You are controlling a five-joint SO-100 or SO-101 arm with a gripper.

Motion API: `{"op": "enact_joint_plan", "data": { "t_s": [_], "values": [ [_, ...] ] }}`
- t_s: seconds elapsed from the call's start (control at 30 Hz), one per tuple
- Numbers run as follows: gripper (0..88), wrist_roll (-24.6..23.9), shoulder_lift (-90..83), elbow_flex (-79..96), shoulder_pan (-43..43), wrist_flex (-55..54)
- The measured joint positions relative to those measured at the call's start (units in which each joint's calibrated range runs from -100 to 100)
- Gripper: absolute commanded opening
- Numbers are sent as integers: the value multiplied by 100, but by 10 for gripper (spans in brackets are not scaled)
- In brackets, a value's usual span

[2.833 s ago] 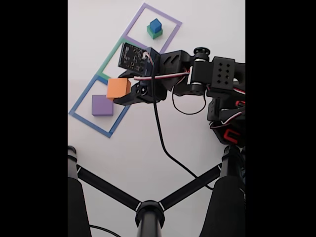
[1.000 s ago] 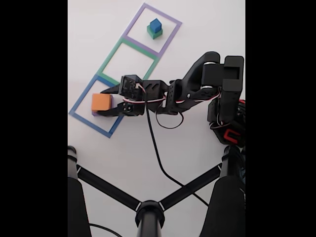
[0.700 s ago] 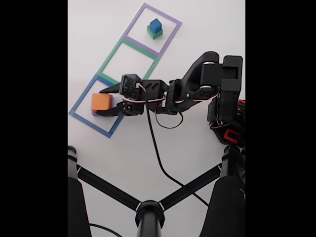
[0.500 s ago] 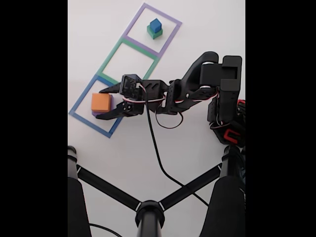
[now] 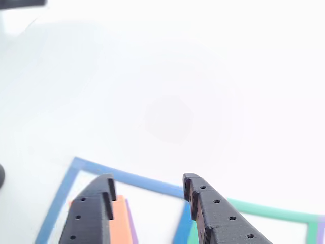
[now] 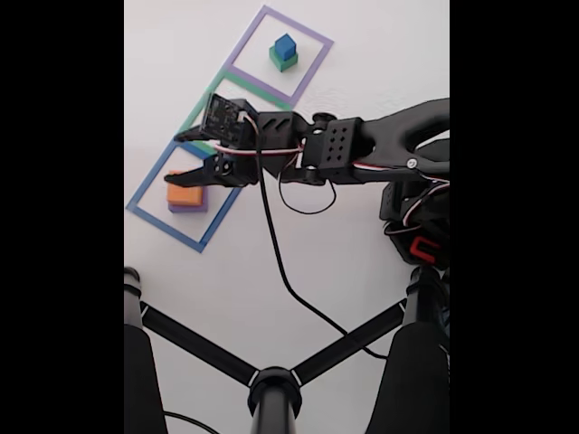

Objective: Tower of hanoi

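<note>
Orange block (image 6: 185, 192) sits squarely on the purple block (image 6: 188, 206), both inside the blue square outline (image 6: 145, 186) toward the left edge of the table (image 6: 226, 262) in the fixed view, and over at the far end the blue block (image 6: 286, 45) rides on the green block (image 6: 282, 61) inside the purple square outline (image 6: 312, 36). The pincer (image 6: 181, 155) hangs above the orange block with its jaws spread and nothing between them; in the other view the two black fingers (image 5: 91, 213) frame bare table with the orange block's edge (image 5: 120, 223) peeking up beside the left one. These blocks look matte, stiff and light, so they should take a firm squeeze across two flat opposite sides without slipping much, though a stacked one could be nudged off by a careless brush. The green square outline (image 6: 206, 101) in the middle is partly under the arm. A black cable (image 6: 271, 262) trails off the wrist across the table, well clear of both stacks, and the tripod legs (image 6: 199, 348) at the near edge are out of the way too.
</note>
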Motion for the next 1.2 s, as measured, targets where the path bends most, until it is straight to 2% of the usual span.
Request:
{"op": "enact_joint_plan", "data": {
  "t_s": [0.13, 0.37, 0.47, 0.6, 0.73, 0.9, 1.1, 1.2],
  "values": [
    [20, 0, -895, -757, 336, 2151],
    [19, 0, -1401, -2942, 1228, 5795],
    [22, 0, -1401, -4038, 1686, 7119],
    [24, 0, -1342, -5361, 2300, 8323],
    [25, 0, -1309, -5970, 2816, 8917],
    [42, 0, -1309, -6014, 3119, 8981],
    [148, 0, -1317, -5518, 3389, 8844],
    [205, 0, -1435, -4848, 3471, 8363]
  ]
}}
